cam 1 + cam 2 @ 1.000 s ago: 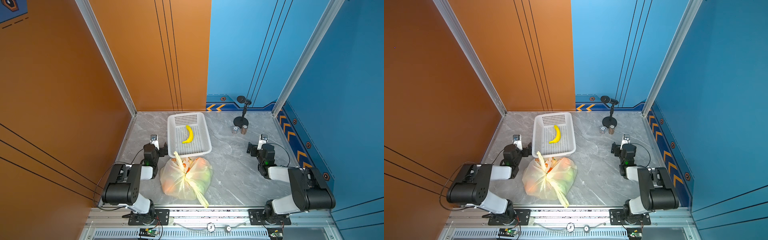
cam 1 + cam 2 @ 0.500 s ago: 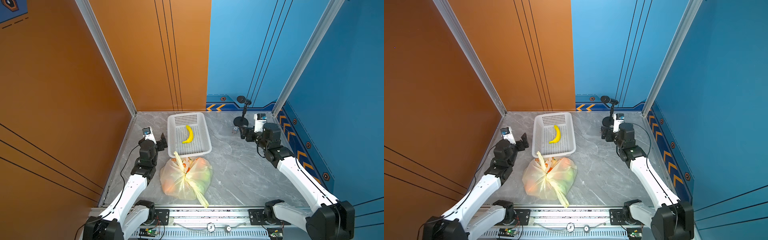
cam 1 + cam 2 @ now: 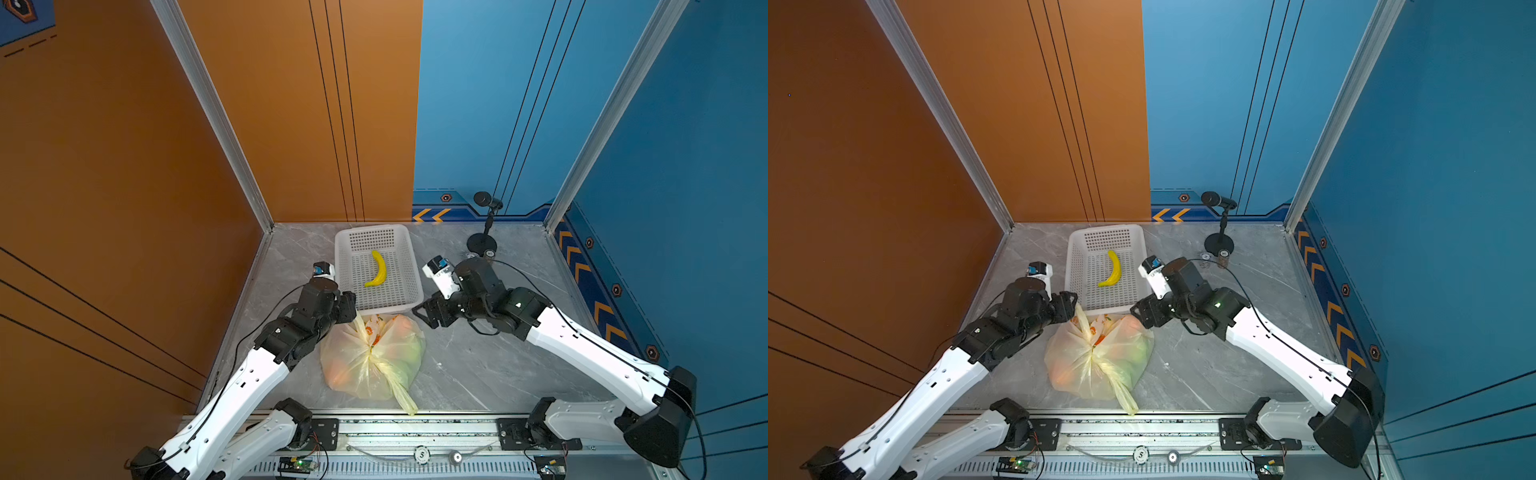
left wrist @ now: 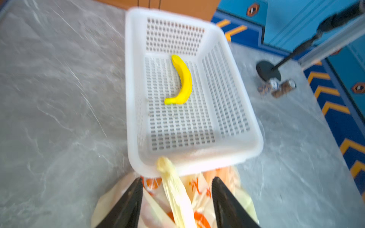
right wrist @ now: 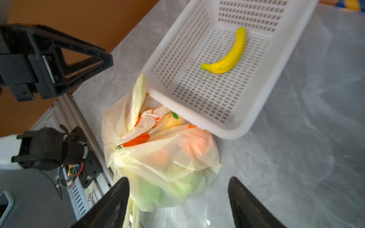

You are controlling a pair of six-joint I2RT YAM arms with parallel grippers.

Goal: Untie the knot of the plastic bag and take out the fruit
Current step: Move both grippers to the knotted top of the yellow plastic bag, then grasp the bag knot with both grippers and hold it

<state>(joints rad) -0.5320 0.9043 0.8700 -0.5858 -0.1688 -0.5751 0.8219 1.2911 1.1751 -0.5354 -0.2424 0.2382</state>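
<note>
left gripper point(image 4: 177, 179) is nearer: jaws spread either side of the upper tail point(image 4: 166, 167) off the knot point(image 3: 371, 358), running along the plastic bag point(image 3: 353, 374) to the white basket point(image 3: 341, 270). right gripper point(image 5: 178, 179) spread too, empty.

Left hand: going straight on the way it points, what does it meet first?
Most likely the upright handle strip of the bag, standing between the left hand's open fingers; right behind comes the basket, near wall first. Depth is unclear.

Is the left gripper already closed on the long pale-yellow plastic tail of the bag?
No, the left gripper is open: its fingers stand apart from the tail between them.
</note>
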